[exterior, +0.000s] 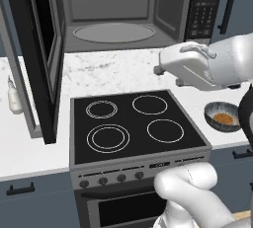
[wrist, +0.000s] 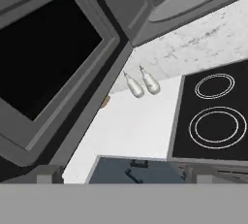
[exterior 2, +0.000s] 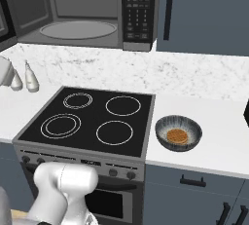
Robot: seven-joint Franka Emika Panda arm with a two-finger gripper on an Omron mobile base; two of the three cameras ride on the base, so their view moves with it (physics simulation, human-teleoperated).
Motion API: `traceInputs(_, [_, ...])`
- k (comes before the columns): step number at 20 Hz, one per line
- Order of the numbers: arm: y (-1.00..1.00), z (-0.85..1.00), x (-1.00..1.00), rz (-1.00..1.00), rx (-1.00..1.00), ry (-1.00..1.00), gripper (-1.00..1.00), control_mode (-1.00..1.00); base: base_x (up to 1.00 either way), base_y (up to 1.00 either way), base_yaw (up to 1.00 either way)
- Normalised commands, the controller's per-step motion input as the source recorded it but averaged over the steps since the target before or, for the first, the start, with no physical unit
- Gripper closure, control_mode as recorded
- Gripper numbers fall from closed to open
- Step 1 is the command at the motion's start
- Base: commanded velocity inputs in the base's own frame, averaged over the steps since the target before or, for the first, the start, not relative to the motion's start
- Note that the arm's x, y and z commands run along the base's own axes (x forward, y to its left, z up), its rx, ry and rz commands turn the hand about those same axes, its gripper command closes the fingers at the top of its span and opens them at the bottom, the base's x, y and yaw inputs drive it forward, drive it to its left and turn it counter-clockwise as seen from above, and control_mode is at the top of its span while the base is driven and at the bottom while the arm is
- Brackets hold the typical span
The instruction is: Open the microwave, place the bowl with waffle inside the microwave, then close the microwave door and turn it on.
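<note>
Door step done: microwave door (exterior: 44, 49) swung wide, cavity of microwave (exterior: 116, 15) bare. Next up, judged: fetching bowl (exterior 2: 178, 132) — best approached from above, one wall pinched, kept level. Pincer (wrist: 123, 179) open, empty, far from bowl across stove (exterior 2: 92, 119). Bowl dark grey, ribbed, on counter (exterior 2: 214, 146); waffle (exterior 2: 177, 136) golden, gridded, inside.

Brightness: all three views are evenly bright, with no dim corner.
Light source: no lamp is visible; the light seems soft and comes from above.
Shadows: very weak; the small round dark grey bowl (exterior 2: 178, 132) gives almost no shadow on the white marble counter (exterior 2: 219, 141).
Glare: none on the black glass stove top with white rings (exterior: 133, 123); the dark glass microwave door in a grey steel frame (wrist: 46, 63) shows flat black.
Sharpness: rendered pictures, a little soft and low in detail; the keypad is not readable.
Distortion: the hand view is strongly tilted.
</note>
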Motion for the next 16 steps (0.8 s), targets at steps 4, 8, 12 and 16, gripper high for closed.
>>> traceInputs(4, [-1.0,-0.81,0.04,-0.29,0.01,0.01,-1.0,-1.0,0.0,0.0,0.0])
traceInputs(8, [-1.0,-0.68,0.32,-0.33,0.0,0.08,-1.0,-1.0,0.0,0.0,0.0])
traceInputs(12, [-1.0,-0.08,0.62,-0.35,0.0,0.25,-1.0,-1.0,0.0,0.0,0.0])
traceInputs(16, [-1.0,0.0,0.43,-0.36,0.02,0.35,-1.0,-1.0,0.0,0.0,0.0])
